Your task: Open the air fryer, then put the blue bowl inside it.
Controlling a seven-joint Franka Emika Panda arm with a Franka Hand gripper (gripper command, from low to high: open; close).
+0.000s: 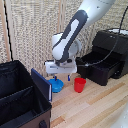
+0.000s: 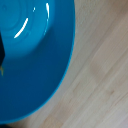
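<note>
Black fabric case: fills the lower left of the exterior frame, its lid open and the divided inside showing.
Dark blue panel: stands tilted at the case's right edge, just left of the bowl.
Blue bowl: sits on the tabletop at lower centre of the exterior frame, directly under my tool; in the wrist view the blue bowl covers the upper left and most of the frame, with light glinting off the rings in its base.
My tool: lowered onto the bowl at centre frame, with a blue-tipped finger reaching down to its rim; the fingers are open, not clenched on the rim, and the wrist view shows only a dark sliver at its left edge.
My arm: white with a dark panel, descending from the upper right of the frame to the tool.
Red cup: upright on the tabletop, just right of the bowl and apart from it.
Tabletop: pale wood planks across the lower right.
Air fryer: black, at the right edge, its drawer pulled out toward frame centre and open at the top.
</note>
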